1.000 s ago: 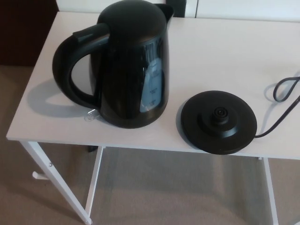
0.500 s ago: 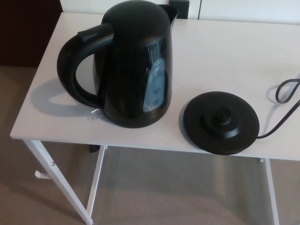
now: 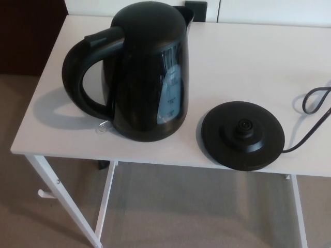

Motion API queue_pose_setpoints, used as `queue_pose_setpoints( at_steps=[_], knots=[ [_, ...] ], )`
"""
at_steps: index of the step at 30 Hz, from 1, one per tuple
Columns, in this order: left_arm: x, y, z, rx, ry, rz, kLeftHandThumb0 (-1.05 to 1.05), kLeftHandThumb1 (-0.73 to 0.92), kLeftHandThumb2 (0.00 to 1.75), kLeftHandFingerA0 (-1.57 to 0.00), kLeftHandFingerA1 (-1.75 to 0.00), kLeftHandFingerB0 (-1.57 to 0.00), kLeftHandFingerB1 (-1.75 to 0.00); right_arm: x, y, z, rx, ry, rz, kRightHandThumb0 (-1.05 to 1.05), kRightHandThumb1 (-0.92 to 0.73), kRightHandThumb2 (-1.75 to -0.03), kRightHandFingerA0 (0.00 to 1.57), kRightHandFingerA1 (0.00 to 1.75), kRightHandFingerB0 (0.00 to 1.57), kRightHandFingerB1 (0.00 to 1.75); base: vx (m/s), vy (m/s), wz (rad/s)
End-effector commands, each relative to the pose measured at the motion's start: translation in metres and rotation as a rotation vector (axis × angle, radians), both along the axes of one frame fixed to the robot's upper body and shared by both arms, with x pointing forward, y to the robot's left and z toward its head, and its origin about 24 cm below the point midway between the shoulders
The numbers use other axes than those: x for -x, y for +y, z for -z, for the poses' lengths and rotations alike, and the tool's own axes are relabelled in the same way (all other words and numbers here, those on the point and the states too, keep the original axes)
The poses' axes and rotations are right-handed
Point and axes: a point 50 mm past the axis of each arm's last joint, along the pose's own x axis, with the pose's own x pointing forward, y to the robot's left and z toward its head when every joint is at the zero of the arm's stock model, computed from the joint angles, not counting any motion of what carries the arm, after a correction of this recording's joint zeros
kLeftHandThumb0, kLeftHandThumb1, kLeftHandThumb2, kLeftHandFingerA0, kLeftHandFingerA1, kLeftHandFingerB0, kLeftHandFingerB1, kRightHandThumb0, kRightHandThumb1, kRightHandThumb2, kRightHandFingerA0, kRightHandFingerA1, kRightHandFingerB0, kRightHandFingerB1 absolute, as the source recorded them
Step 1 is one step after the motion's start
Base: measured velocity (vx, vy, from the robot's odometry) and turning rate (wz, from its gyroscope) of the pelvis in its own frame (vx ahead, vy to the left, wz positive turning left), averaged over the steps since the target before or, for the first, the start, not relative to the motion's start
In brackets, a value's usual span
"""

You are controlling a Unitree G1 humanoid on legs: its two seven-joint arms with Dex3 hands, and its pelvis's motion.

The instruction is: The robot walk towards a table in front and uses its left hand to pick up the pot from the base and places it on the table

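A: Hazard?
B: The pot (image 3: 147, 72) sits near the counter (image 3: 248, 57) front edge; a clumsy nudge could topple it off.
A: Robot hand?
B: Neither shows; grip and relative position cannot be told.
A: Description?
B: Black, glossy, upright, loop handle leftward; beside the base (image 3: 242, 135), not on it.

left hand, right hand: both not in view
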Motion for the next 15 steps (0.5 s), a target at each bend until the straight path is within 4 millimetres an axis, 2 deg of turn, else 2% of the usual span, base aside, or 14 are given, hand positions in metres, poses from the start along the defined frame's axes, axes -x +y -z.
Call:
queue_pose_setpoints(
  at_steps=[1, 7, 8, 9, 10, 15],
  knots=[
    [0.0174, 0.0020, 0.0027, -0.366, -0.108, 0.279, -0.79, 0.66, 1.06, 0.00, -0.23, 0.00, -0.19, 0.0046, -0.0087, -0.0054, -0.009, -0.072, 0.082, -0.93, -0.64, -1.02, 0.18, 0.54, 0.13, 0.48, 0.00, 0.000, 0.00],
    [0.0139, 0.0024, 0.0019, -0.357, -0.132, 0.256, -0.85, 0.67, 1.04, 0.00, -0.20, 0.00, -0.14, 0.0024, -0.0133, -0.0084, -0.025, -0.089, 0.106, -0.94, -0.63, -1.00, 0.18, 0.53, 0.14, 0.48, 0.00, 0.000, 0.00],
    [0.0136, 0.0024, 0.0020, -0.358, -0.134, 0.257, -0.85, 0.67, 1.04, 0.00, -0.20, 0.00, -0.14, 0.0021, -0.0137, -0.0087, -0.022, -0.089, 0.104, -0.97, -0.82, -0.65, 0.23, 0.47, 0.18, 0.39, 0.00, 0.000, 0.00],
    [0.0132, 0.0024, 0.0020, -0.358, -0.137, 0.257, -0.85, 0.67, 1.04, 0.00, -0.20, 0.00, -0.14, 0.0017, -0.0141, -0.0090, -0.019, -0.090, 0.101, -0.97, -0.82, -0.65, 0.23, 0.47, 0.18, 0.39, 0.00, 0.000, 0.00],
    [0.0134, 0.0033, 0.0015, -0.359, -0.143, 0.253, -0.87, 0.68, 1.03, -0.02, -0.19, -0.02, -0.13, 0.0009, -0.0147, -0.0099, 0.000, -0.094, 0.087, -0.95, -0.65, -1.02, 0.19, 0.54, 0.13, 0.47, 0.00, 0.000, 0.00],
    [0.0119, 0.0066, 0.0007, -0.363, -0.160, 0.243, -0.81, 0.65, 1.04, 0.00, -0.22, 0.00, -0.18, -0.0030, -0.0148, -0.0115, 0.008, -0.105, 0.078, -0.93, -0.65, -1.03, 0.19, 0.55, 0.12, 0.48, 0.00, 0.000, 0.00]
  ],
)
